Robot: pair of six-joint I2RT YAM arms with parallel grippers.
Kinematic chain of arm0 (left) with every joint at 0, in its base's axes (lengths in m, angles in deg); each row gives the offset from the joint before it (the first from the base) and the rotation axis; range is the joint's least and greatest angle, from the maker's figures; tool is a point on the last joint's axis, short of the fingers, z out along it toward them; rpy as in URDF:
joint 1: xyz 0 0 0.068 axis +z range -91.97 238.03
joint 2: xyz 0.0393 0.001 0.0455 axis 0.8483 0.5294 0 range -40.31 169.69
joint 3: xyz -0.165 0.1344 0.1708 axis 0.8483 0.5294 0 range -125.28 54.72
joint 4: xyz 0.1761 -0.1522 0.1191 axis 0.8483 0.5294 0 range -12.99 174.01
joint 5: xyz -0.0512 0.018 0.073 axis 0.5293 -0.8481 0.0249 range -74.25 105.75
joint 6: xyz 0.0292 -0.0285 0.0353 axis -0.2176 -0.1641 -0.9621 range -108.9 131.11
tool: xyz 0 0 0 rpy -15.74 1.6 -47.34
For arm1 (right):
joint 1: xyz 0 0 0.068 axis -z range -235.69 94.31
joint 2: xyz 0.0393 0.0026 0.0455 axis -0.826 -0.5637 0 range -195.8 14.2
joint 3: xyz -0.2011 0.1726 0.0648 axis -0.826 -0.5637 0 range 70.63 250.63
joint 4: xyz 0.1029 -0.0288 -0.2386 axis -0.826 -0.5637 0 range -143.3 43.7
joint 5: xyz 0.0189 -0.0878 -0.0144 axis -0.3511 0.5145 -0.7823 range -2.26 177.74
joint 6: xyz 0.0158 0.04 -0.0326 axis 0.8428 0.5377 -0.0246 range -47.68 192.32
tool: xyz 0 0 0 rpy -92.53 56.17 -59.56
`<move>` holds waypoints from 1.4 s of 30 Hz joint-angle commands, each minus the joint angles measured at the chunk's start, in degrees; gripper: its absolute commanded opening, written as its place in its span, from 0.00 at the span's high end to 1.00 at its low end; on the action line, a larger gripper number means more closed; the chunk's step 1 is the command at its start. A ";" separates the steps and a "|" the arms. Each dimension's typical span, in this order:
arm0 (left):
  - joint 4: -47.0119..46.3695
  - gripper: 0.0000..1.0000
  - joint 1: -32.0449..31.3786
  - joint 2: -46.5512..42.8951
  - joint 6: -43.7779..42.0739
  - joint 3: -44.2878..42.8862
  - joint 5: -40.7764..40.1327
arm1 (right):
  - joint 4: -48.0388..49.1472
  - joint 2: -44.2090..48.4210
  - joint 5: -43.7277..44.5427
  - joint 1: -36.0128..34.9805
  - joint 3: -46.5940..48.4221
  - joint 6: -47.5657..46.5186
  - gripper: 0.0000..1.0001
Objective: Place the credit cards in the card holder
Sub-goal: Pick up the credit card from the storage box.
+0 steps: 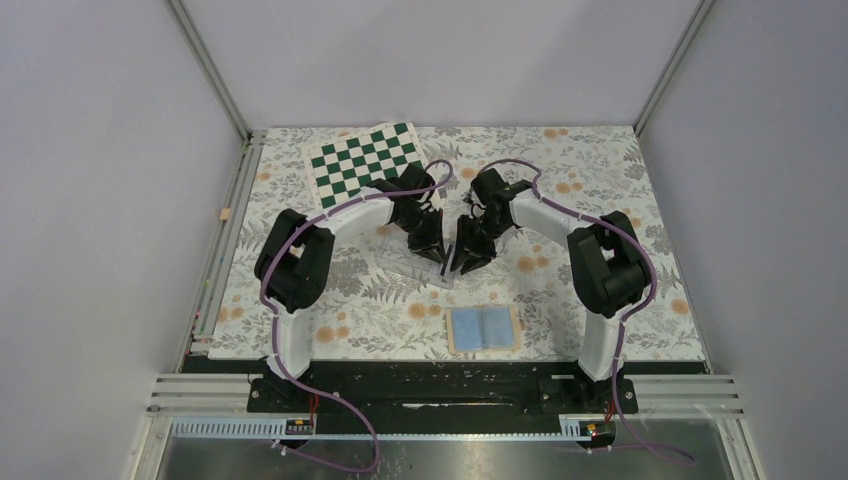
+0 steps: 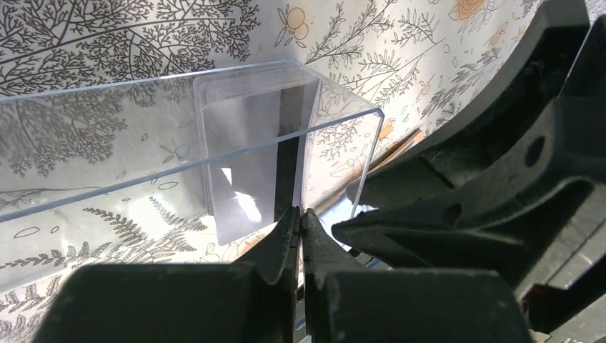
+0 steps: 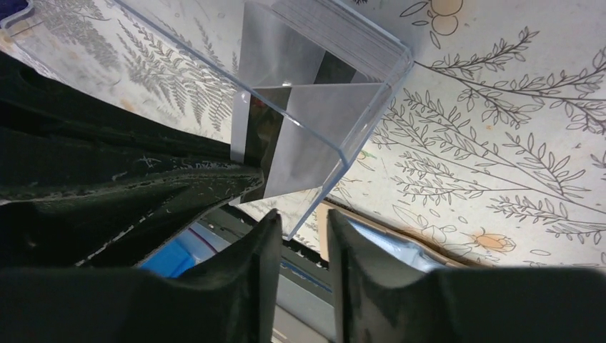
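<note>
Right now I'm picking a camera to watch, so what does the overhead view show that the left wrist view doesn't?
Only overhead: the checkered mat and the wallet lying open, blue inside up. Only left wrist: cards standing upright in the clear box, and the left gripper pinched shut. Both: that box with the right gripper beside it.

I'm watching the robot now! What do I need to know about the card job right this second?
Left hand: shut at the clear box's end; can't tell if it pinches a card.
Right hand: part open by the box's corner, holding nothing.
Credit cards: standing in the box.
Card holder: lying open on the near side of the box.
Done: no card seen in the holder yet.
Left: get all the cards into it.
</note>
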 commanded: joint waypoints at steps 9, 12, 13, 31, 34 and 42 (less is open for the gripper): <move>-9.52 1.00 4.25 -14.22 4.73 5.74 1.16 | -1.41 14.04 2.45 0.28 0.46 -3.46 0.24; -10.34 1.00 5.58 -20.73 5.37 8.29 1.56 | -0.03 18.58 1.39 0.85 -0.92 -3.55 0.13; -11.35 1.00 5.98 -22.77 6.10 9.67 2.20 | 1.34 20.23 0.32 1.06 -1.97 -3.19 0.12; -60.52 1.00 7.16 -50.39 41.38 47.53 21.22 | 62.77 37.75 -30.78 3.68 -33.88 33.05 0.34; -60.91 1.00 7.19 -51.04 42.31 48.19 21.80 | 71.85 36.23 -33.00 3.68 -36.20 38.92 0.43; -57.13 1.00 7.15 -50.65 40.10 47.07 22.49 | 82.32 32.89 -35.65 3.68 -36.81 46.97 0.63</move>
